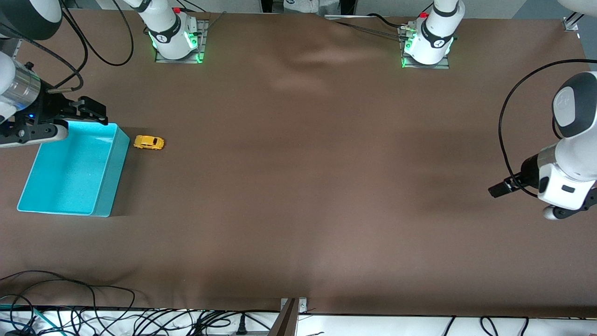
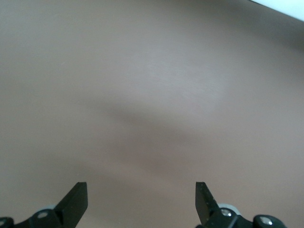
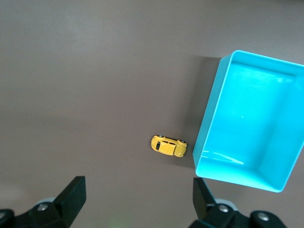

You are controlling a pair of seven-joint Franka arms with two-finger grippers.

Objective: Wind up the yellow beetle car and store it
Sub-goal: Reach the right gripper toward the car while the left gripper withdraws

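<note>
The right gripper (image 3: 137, 199), fingers apart, hung over the teal plastic bin (image 1: 114, 168), the left gripper (image 2: 141, 202) waited open, and the tiny, light, rigid yellow beetle car (image 1: 149, 143) beside the bin probably suited a side pinch.

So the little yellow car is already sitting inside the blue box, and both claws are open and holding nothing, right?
Not quite: the yellow beetle car sits on the table beside the teal bin, not in it, as the front view shows. The rest holds: left gripper and right gripper are open and hold nothing.
</note>
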